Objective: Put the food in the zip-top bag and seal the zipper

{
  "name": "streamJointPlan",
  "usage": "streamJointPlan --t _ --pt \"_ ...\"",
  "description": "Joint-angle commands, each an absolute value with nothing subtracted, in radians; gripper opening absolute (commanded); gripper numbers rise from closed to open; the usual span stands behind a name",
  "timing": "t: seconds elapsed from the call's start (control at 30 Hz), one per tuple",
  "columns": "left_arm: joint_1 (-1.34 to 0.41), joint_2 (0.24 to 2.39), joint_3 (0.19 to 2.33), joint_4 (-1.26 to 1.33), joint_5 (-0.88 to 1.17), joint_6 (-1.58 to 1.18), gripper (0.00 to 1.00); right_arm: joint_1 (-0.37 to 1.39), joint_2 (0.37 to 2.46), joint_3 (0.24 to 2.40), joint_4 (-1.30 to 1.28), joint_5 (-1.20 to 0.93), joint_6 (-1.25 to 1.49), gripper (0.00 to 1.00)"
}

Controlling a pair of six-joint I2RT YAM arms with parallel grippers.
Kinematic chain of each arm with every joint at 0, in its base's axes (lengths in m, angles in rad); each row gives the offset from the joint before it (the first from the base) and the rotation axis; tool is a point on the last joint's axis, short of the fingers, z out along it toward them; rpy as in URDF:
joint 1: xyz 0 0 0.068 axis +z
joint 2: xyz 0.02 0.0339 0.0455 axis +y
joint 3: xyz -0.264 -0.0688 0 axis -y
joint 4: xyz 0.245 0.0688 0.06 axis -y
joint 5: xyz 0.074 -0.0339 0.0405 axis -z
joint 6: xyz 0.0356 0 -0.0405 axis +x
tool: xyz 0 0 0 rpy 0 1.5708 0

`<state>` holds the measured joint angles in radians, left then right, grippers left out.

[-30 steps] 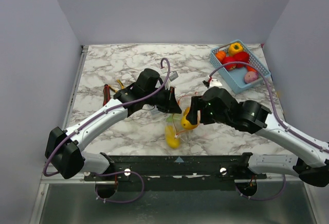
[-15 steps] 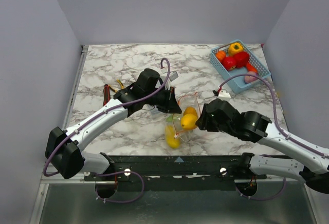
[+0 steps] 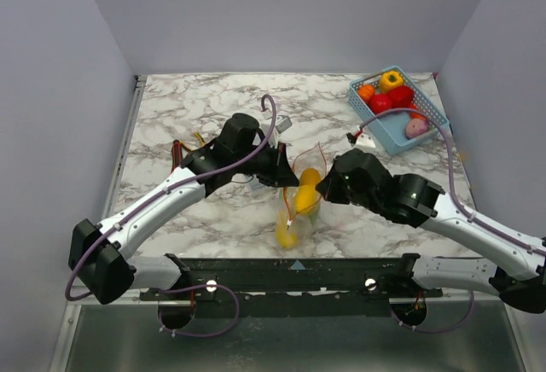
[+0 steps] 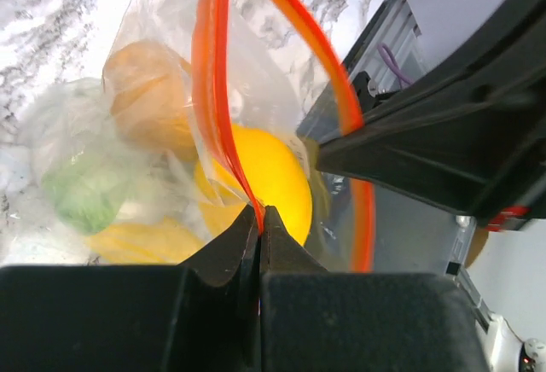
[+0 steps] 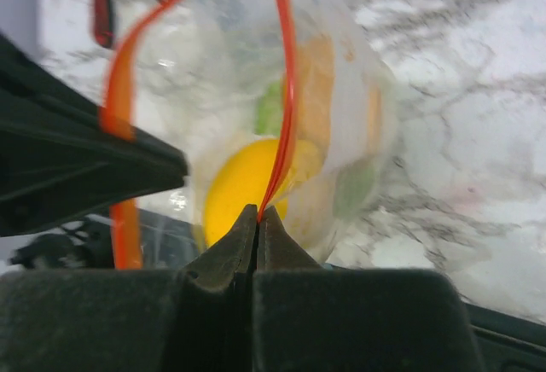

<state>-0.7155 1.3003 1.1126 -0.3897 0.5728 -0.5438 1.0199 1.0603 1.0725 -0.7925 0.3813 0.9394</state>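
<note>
The clear zip-top bag hangs between my two grippers above the marble table, its mouth held apart. Its red-orange zipper runs up from my left gripper, which is shut on one lip. My right gripper is shut on the other lip of the zipper. Inside the bag lie a yellow food piece, an orange one and a white-green one. In the top view the left gripper and right gripper flank the bag's top.
A blue mesh basket at the back right holds more food: a yellow pepper, red pieces and an orange one. A red and black tool lies at the left, beside the left arm.
My right gripper has let the yellow piece into the bag, come in to the mouth and shut on the zipper's edge. The left arm has shifted slightly, still gripping.
</note>
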Motion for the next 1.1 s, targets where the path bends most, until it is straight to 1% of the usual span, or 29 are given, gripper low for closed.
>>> streamJointPlan --t 0.0,0.17,0.3,0.53,0.63,0.8,0.97,1.07 --pt "-0.712 1.199 1.125 -0.362 0.499 -0.505 0.00 1.025 1.005 1.175 -0.697 0.396 0.897 0.00" --pt "-0.710 1.198 1.133 -0.397 0.434 -0.502 0.00 1.024 0.984 1.097 -0.640 0.383 0.922 0.00" --pt "-0.707 1.279 1.187 -0.469 0.489 -0.505 0.00 1.025 1.004 1.029 -0.597 0.378 0.948 0.00" --pt "-0.706 1.208 1.140 -0.388 0.501 -0.512 0.00 1.024 1.020 1.132 -0.639 0.385 0.895 0.00" --pt "-0.707 1.190 1.122 -0.365 0.487 -0.513 0.00 1.024 0.987 1.116 -0.624 0.387 0.886 0.00" --pt "-0.705 1.258 1.172 -0.448 0.479 -0.504 0.00 1.023 0.995 1.054 -0.603 0.370 0.894 0.00" --pt "-0.704 1.192 1.115 -0.352 0.501 -0.517 0.00 1.024 1.011 1.101 -0.621 0.339 0.875 0.00" --pt "-0.703 1.192 1.120 -0.364 0.480 -0.511 0.00 1.023 0.990 1.124 -0.627 0.363 0.857 0.00"
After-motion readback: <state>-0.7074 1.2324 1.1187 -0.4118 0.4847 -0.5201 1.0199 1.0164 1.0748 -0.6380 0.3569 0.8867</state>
